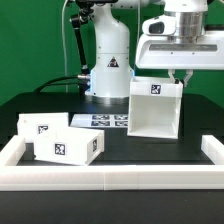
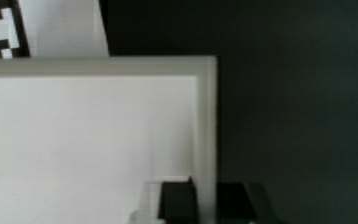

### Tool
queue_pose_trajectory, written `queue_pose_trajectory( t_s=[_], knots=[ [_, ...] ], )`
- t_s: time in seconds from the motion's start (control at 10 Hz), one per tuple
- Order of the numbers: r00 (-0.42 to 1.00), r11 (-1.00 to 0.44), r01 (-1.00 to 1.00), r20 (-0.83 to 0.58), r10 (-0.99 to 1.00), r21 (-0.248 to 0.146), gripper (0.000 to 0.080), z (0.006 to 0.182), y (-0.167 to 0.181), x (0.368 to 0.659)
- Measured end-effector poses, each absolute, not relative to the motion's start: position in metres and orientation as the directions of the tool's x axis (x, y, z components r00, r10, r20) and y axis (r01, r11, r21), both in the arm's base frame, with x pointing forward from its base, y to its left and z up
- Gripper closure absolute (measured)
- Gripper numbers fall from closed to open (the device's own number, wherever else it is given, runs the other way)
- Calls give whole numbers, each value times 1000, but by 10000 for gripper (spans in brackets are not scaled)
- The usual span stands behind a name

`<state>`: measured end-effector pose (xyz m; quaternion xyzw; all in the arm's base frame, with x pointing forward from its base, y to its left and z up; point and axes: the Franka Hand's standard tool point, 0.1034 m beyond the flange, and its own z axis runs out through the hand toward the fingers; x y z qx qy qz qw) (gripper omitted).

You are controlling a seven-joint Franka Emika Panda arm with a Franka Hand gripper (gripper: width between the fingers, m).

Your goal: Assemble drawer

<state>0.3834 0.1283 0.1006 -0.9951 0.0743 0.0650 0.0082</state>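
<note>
Drawer housing [image 1: 157, 112] stands upright on the worktop [image 1: 120, 147]. Our hand [image 1: 180, 76] sits at its top edge, fingers [image 2: 176, 202] narrow; they pinch it.

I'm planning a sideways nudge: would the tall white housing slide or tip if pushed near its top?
It may well tip: the housing stands tall on a dark table. Probably light for its size, since it looks hollow and open-fronted. Its thin walls look rigid, though they might flex slightly.
</note>
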Motion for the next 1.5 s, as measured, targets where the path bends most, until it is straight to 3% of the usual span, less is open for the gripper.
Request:
queue_pose_trajectory(
  t_s=[0.1, 0.8, 1.2, 1.5],
  knots=[
    [981, -989, -145, -131, -142, -9, 763, 100, 128, 385],
    [992, -992, -107, -71, -102, -67, 762, 101, 124, 468],
    [997, -993, -75, -17, -74, -89, 762, 101, 130, 496],
    [998, -994, -65, -13, -64, -91, 762, 102, 130, 499]
  ],
)
